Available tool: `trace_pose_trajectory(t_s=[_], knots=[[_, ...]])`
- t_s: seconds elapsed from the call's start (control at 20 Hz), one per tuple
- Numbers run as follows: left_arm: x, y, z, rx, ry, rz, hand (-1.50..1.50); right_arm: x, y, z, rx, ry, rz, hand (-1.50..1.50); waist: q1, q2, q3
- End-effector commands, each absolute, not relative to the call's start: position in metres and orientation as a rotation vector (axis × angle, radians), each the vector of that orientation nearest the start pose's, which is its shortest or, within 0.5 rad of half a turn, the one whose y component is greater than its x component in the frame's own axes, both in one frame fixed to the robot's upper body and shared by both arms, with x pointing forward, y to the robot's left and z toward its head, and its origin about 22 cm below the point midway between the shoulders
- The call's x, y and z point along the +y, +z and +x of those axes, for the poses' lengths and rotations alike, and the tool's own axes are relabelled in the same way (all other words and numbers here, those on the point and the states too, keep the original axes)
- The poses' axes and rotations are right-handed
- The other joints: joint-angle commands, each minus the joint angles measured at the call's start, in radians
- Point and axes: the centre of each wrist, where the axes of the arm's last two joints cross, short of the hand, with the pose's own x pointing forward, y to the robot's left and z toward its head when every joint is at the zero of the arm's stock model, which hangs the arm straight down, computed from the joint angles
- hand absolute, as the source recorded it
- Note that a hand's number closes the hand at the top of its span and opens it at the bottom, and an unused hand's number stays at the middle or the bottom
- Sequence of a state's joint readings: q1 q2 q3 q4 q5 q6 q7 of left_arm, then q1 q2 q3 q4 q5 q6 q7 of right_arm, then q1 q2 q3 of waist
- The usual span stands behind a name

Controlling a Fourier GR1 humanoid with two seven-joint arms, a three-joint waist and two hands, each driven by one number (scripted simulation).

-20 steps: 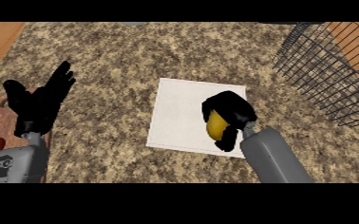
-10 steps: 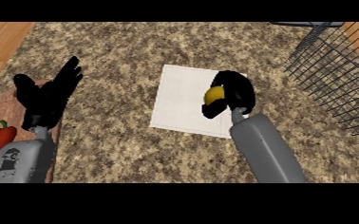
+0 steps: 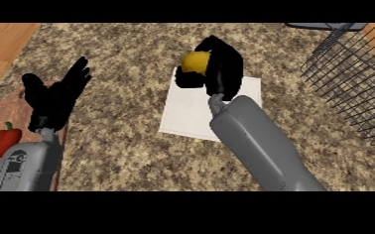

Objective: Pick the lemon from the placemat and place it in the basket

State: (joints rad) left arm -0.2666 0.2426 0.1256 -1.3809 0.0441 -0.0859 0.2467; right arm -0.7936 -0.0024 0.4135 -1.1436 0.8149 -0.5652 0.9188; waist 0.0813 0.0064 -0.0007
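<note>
Fingers (image 3: 223, 72) of the right hand (image 3: 219, 69) curl round the lemon (image 3: 196, 62); its long axis is unclear.

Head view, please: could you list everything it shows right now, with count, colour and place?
Round yellow lemon: one, yellow, held in the right hand above the placemat's far edge.
White rectangular placemat: one, white, flat on the counter's middle.
Dark wire basket: one, dark grey, at the right edge, partly cut off.
Speckled stone counter: one, brown and beige, under everything.
Red pepper-like item: one, red, at the left edge, mostly cut off.
Left hand: one, black, open, fingers up, resting at the left.
Right hand: one, black, curled round the lemon, on a grey forearm.
</note>
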Motion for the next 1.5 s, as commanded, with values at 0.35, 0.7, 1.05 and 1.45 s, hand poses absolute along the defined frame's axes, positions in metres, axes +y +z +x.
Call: trace_pose_trajectory(t_s=[0.35,0.7,1.05,1.45], knots=[[0.314,0.037,0.3,-1.382,-0.085,0.178,0.0,0.016,0.215,0.361,-1.475,0.076,-1.06,1.5,-0.057,-0.011,-0.002],[0.321,0.05,0.292,-1.399,-0.098,0.199,0.0,-0.005,0.24,0.393,-1.455,0.009,-1.196,1.5,-0.067,-0.008,0.0],[0.318,0.038,0.287,-1.377,-0.084,0.199,0.0,-0.032,0.284,0.413,-1.402,-0.07,-1.315,1.5,-0.077,-0.009,0.0],[0.316,0.041,0.294,-1.372,-0.089,0.188,0.0,-0.097,0.285,0.445,-1.226,-0.092,-1.521,1.5,-0.083,-0.007,0.0]])
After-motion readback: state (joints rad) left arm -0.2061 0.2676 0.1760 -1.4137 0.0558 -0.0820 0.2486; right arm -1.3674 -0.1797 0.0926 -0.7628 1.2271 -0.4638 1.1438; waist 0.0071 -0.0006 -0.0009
